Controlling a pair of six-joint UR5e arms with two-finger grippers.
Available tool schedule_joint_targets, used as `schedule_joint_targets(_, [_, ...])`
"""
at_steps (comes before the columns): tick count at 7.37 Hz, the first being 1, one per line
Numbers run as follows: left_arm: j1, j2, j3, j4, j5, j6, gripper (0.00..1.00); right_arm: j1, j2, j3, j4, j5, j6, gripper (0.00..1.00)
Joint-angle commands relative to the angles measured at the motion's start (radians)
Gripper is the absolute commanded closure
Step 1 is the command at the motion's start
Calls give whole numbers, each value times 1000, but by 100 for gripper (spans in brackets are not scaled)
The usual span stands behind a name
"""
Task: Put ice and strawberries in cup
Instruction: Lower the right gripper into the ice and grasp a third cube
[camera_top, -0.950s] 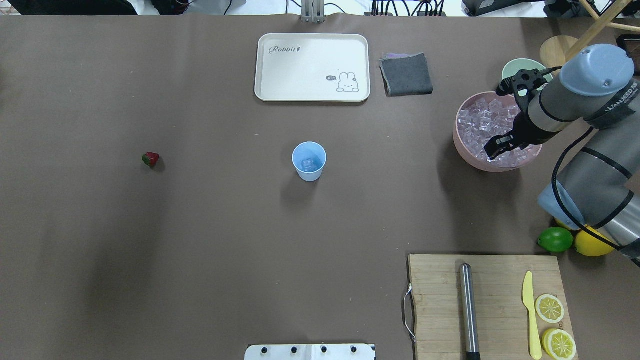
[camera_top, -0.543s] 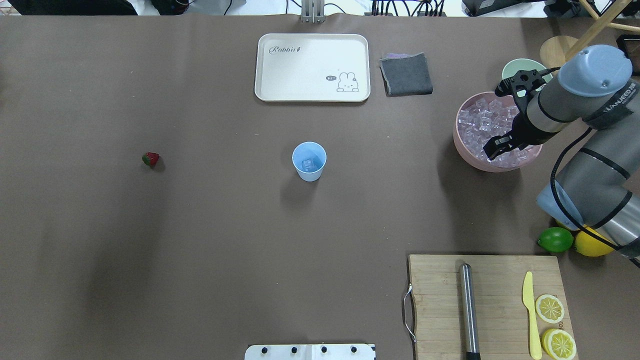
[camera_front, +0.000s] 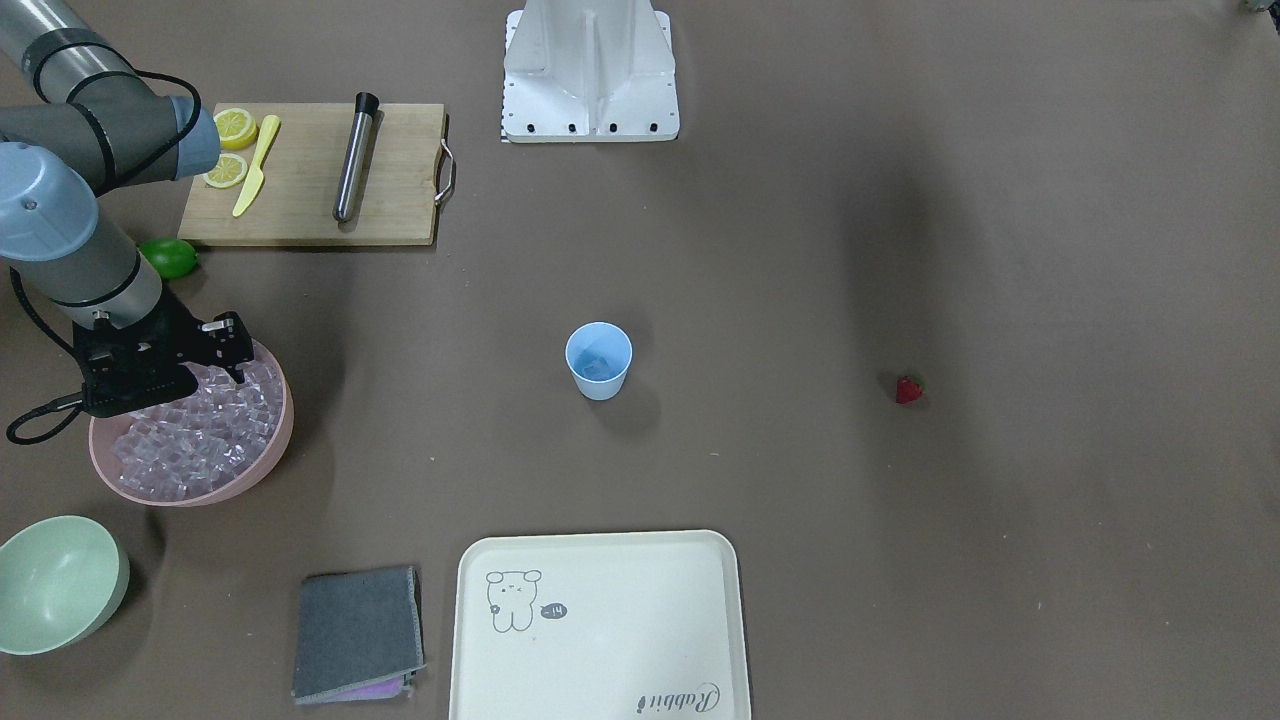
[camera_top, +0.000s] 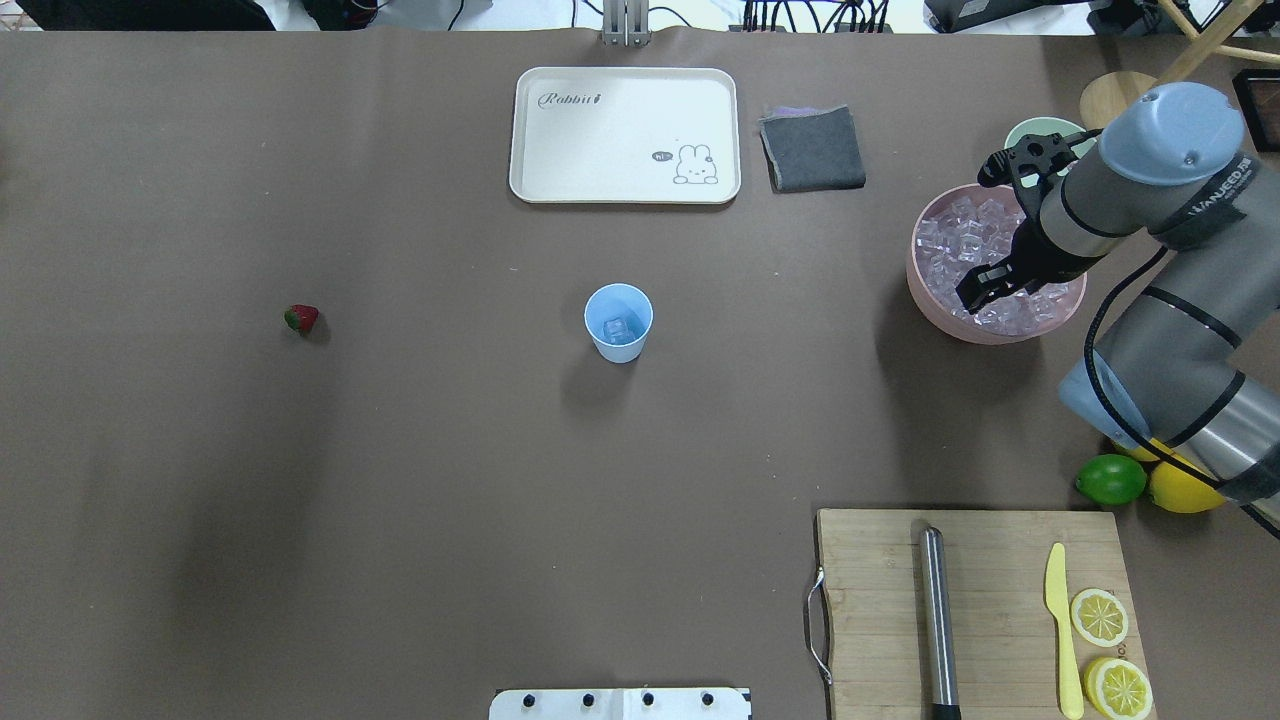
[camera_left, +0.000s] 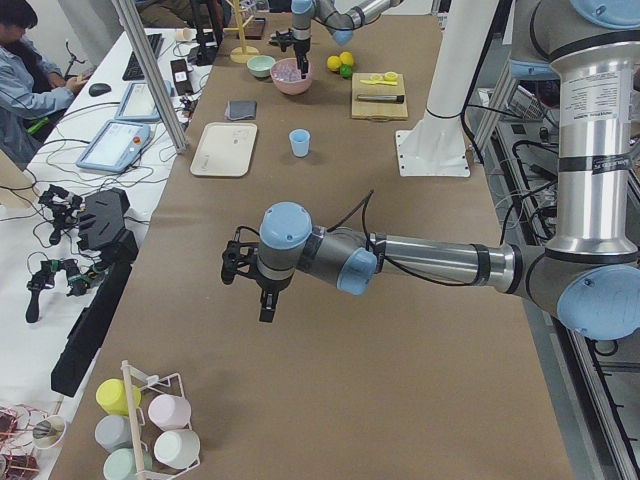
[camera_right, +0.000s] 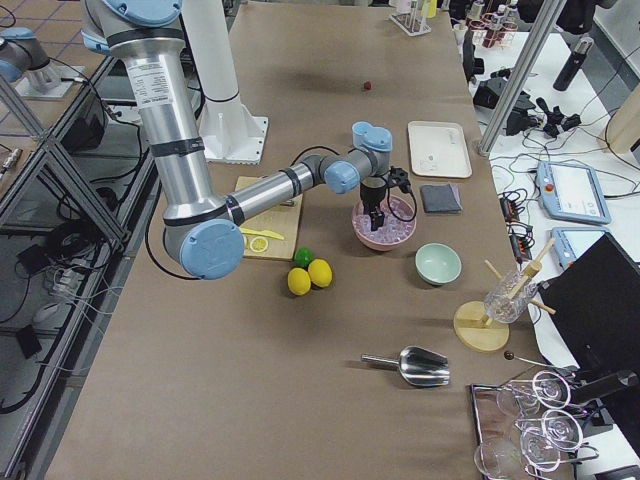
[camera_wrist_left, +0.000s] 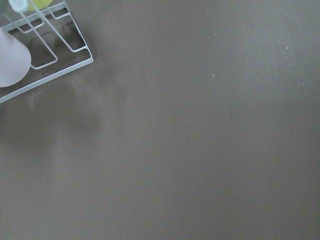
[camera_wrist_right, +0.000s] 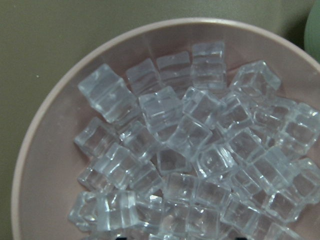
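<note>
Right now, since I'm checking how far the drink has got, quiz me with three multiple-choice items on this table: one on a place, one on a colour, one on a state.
1. Where is the strawberry?
A. In the cup
B. On the bare table, well apart from the cup
C. Leaning against the cup

2. What colour is the bowl that holds the heap of ice?
A. Pink
B. Pale green
C. Light blue

3. What state is the cup in?
A. Upright and empty
B. Tipped on its side
C. Upright with an ice cube inside

Answers:
1 B: it lies alone on the brown table, far to the cup's side.
2 A: the wall around the ice heap is pink.
3 C: the overhead view shows its mouth facing up and a clear cube at the bottom.
</note>
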Motion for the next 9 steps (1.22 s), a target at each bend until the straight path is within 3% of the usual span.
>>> schedule_joint_targets(1, [0, -2, -3, 0, 0, 0, 2, 1, -6, -37, 59, 2, -2, 22])
schedule_joint_targets(4, [0, -2, -5, 0, 0, 0, 2, 1, -6, -52, 76, 2, -1, 22])
schedule_joint_targets(9, [0, 2, -3, -2, 0, 3, 2, 3, -9, -40, 76, 2, 2, 43])
